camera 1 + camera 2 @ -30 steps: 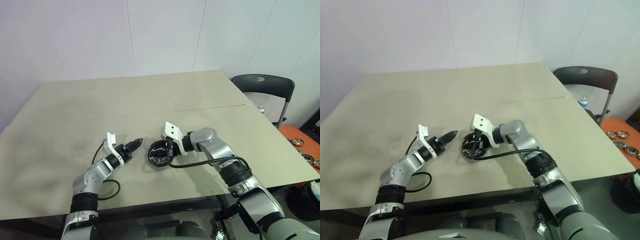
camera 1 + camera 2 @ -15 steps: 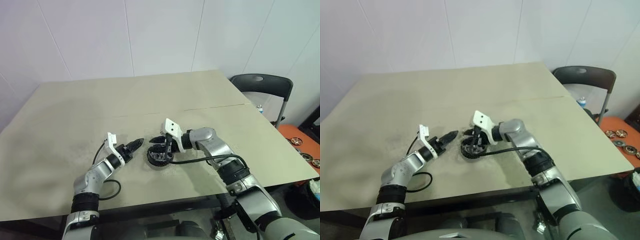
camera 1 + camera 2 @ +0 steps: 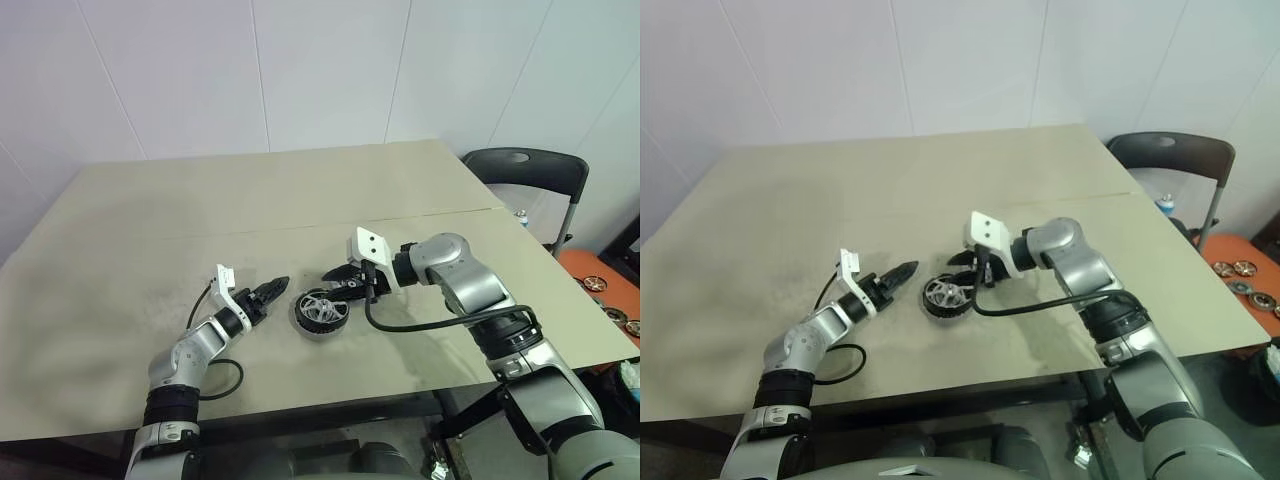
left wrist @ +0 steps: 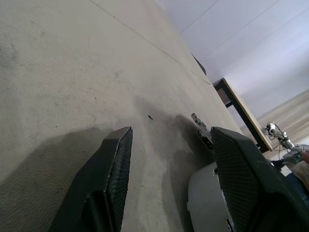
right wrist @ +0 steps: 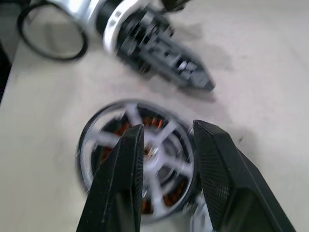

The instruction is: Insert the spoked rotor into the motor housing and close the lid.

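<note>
Both end effectors parted, empty; right wrist view reveals copper windings under spoked rotor (image 5: 145,159) in motor housing (image 3: 320,312).

Even, diffuse overhead light falls across the beige bench (image 3: 150,230) in the head views, bright without glare, leaving only soft, short shadows beneath the arms. The left wrist view is sharp on the bench surface, with a broad grey shadow spreading under the left gripper (image 4: 169,183) and pale washed-out brightness in the distance. The right wrist view is smeared by motion blur, softening the spoked rotor (image 5: 145,159) and the left gripper alike.
</note>
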`<state>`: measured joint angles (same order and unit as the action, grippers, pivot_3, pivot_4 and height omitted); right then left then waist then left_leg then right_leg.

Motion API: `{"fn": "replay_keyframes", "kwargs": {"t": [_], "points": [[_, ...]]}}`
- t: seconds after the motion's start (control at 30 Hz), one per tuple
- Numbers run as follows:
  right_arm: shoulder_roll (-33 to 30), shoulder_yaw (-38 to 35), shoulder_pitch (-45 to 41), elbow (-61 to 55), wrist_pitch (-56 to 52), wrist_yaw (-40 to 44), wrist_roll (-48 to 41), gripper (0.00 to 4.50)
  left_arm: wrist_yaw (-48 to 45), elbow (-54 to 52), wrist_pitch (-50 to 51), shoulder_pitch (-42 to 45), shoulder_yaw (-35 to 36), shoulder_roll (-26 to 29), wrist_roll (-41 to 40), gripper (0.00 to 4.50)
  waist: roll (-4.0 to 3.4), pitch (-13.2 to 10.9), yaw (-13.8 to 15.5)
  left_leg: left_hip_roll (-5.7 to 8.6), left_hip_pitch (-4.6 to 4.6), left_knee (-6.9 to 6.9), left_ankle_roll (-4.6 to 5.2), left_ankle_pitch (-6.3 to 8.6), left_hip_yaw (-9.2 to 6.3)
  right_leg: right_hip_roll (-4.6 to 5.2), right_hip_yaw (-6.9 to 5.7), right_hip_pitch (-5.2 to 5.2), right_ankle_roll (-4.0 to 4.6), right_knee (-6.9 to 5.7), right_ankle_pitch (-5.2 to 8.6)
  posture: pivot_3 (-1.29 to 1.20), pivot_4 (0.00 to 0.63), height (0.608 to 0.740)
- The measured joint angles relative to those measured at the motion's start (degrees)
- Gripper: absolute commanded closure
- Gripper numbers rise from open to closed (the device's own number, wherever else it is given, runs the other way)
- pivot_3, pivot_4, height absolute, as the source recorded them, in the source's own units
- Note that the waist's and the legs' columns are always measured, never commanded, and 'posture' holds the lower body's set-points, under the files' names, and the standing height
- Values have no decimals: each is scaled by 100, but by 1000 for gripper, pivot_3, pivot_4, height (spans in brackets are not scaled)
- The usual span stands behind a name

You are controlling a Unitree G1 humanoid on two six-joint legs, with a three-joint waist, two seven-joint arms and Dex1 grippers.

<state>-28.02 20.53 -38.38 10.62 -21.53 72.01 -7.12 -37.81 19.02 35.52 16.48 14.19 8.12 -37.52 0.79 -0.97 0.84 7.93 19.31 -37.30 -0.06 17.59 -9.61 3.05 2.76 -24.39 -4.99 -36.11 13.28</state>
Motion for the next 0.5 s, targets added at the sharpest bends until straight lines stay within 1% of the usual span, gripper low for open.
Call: {"fn": "replay_keyframes", "kwargs": {"t": [0.2, 0.5], "points": [[-10, 290, 211, -124, -187, 46, 27, 2822, 0, -5, 3, -4, -1, 0, 0, 1748, 0, 0, 1, -1, 1, -1, 0, 0, 1, 0, 0, 0, 0, 0, 0, 0, 0, 740], [160, 382, 206, -141, -170, -210, 175, 2822, 11, -63, 15, -45, -2, -1, 0, 1748, 0, 0, 0, -1, -2, -1, -1, 0, 0, -1, 0, 1, 0, -2, 0, 0, 0, 740]]}}
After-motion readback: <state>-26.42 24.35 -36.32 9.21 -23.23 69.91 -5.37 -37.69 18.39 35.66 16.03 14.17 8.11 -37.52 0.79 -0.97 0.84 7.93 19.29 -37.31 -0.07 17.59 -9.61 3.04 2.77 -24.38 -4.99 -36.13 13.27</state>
